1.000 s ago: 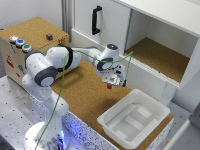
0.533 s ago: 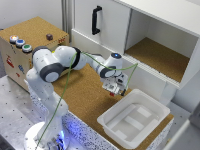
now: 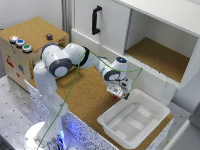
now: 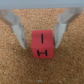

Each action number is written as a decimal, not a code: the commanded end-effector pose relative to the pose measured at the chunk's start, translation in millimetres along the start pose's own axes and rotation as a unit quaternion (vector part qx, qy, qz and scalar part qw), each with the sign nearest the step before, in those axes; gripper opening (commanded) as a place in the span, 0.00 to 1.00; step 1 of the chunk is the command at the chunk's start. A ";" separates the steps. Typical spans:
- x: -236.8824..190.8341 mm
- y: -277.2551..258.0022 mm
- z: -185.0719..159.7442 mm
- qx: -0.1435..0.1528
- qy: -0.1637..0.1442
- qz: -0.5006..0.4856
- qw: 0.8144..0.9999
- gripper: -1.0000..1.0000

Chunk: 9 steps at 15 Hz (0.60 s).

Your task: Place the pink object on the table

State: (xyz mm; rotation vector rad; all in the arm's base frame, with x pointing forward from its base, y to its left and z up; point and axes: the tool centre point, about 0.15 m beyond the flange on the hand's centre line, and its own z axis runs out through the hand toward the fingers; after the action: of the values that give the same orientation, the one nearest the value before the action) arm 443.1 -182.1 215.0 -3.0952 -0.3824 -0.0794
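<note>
Wrist view gives you the clearest read: the pink block (image 4: 43, 44), marked with black lines, sits between the two fingers (image 4: 17, 31) of the claw (image 4: 42, 34), with cork desk (image 4: 15, 67) all around it. The fingers stand close on either side, yet you cannot tell whether they pinch it or have let go. In the exterior view the claw (image 3: 119, 92) hangs low over the desk (image 3: 85, 95), just beside the white tray's (image 3: 150, 102) left rim. By my judgement the block is at or nearly on the cork; release and retreat are left.
</note>
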 end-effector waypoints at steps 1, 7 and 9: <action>4.4 -8.0 -42.1 0.018 0.015 -0.018 1.000 1.00; 30.1 -34.3 -119.8 0.002 0.040 -0.110 0.993 1.00; 37.0 -45.4 -133.8 0.011 0.045 -0.131 0.990 1.00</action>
State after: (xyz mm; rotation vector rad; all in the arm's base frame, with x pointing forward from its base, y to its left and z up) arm 457.8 -160.5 293.8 -3.0601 -0.6186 -0.2008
